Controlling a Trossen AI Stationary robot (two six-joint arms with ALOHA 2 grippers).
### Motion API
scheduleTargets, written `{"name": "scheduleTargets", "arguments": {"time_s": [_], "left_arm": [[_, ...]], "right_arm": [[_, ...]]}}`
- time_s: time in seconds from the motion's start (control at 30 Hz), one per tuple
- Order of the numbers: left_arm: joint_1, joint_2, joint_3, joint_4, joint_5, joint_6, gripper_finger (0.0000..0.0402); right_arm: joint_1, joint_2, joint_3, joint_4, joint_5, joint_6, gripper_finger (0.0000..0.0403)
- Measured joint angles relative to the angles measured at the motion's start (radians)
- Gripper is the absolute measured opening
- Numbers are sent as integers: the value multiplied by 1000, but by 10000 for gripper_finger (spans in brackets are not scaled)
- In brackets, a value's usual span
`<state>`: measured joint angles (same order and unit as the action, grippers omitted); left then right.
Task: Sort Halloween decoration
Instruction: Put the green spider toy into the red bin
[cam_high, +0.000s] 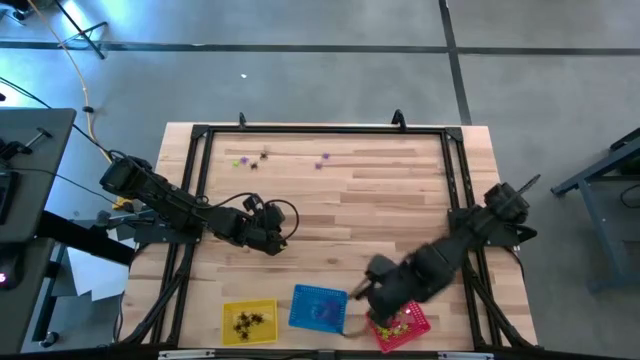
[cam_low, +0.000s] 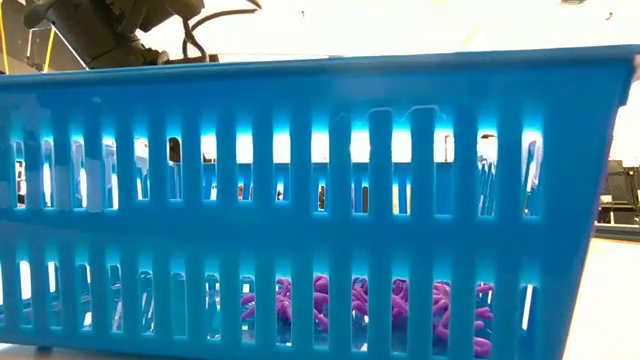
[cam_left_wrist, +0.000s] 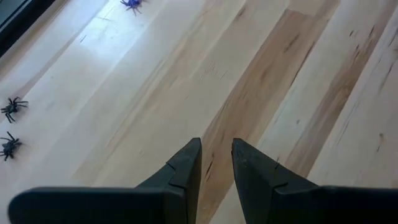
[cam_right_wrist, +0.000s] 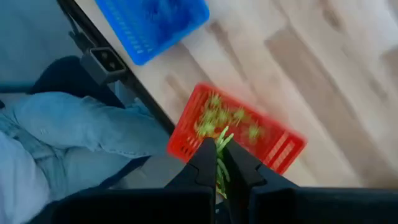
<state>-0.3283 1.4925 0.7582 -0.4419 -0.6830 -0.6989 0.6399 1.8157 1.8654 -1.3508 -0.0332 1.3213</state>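
A yellow-green trinket (cam_right_wrist: 221, 144) is pinched in the right tool (cam_right_wrist: 219, 163), held above the red basket (cam_right_wrist: 283, 149). It is best released only once centred over the basket. The left tool (cam_left_wrist: 216, 163), slightly spread and empty, waits over the tabletop (cam_high: 380, 200).

Three baskets (cam_high: 318, 307) stand in a row at the table's (cam_high: 380, 200) near edge, spiders (cam_high: 250, 321) inside them.

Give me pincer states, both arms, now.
Left pincer: open, empty, over bare wood.
Right pincer: shut on a yellow-green spider trinket, above the red basket.
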Motion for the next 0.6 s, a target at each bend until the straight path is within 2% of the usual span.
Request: {"name": "scheduleTargets", "arguments": {"time_s": [0.2,0.37,0.6], "left_arm": [[-5,0,0,0,0,-43,78],[-23,0,0,0,1,-51,78],[-48,0,0,2,2,-59,78]], "right_arm": [[147,6,-12,32,98,273,0],[222,16,-62,79,144,391,0],[236,17,-185,100,130,479,0]]}}
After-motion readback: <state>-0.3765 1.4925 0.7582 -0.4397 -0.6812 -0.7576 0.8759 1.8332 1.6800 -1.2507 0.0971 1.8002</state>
